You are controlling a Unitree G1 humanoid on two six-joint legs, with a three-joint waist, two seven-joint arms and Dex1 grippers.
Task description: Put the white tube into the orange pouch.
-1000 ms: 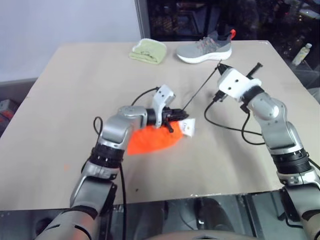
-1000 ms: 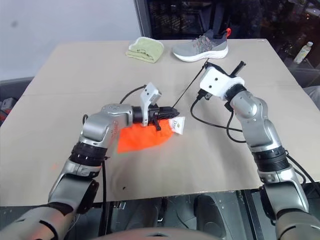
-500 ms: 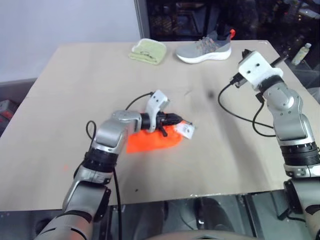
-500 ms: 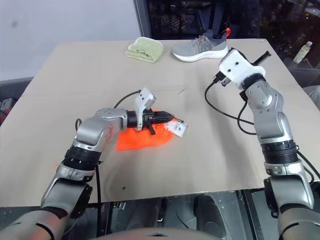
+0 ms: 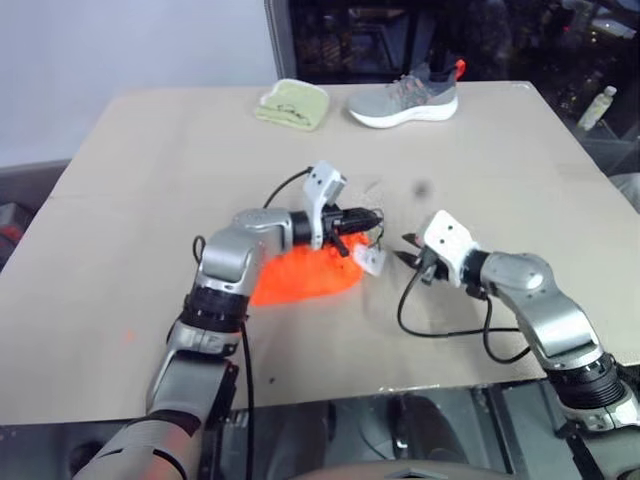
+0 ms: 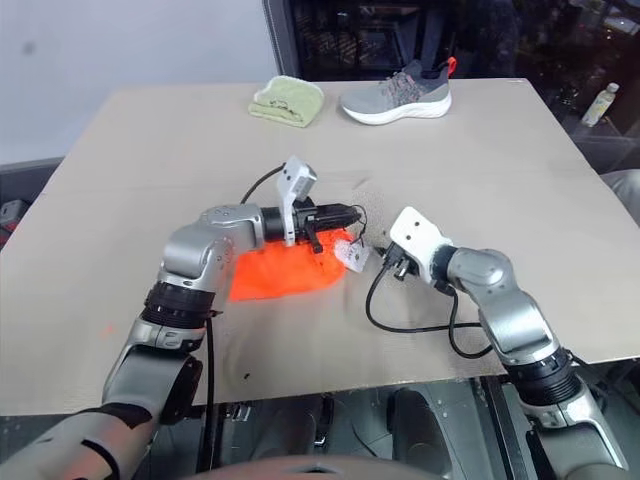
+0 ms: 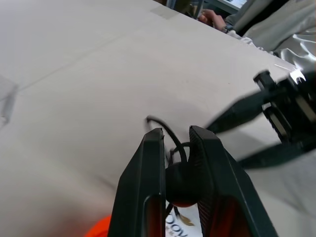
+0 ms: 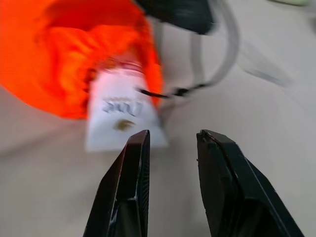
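Observation:
The orange pouch lies on the tan table, its mouth facing right. The white tube pokes out of that mouth, its printed crimped end showing and the rest hidden inside. My left gripper hovers just above the mouth, shut on the black stopper of the pouch's thin black cord. My right gripper sits low at the right of the tube, pointing at it from a short gap. Its fingers stand open with nothing between them.
A folded green cloth and a grey shoe lie at the table's far edge. A small bottle stands beyond the right corner. A black cable loops on the table under my right wrist. A person's hand shows beyond the table.
My right arm swung down and left from the far right of the table to just beside the tube, and its fingers opened. My left gripper kept its hold and rose slightly.

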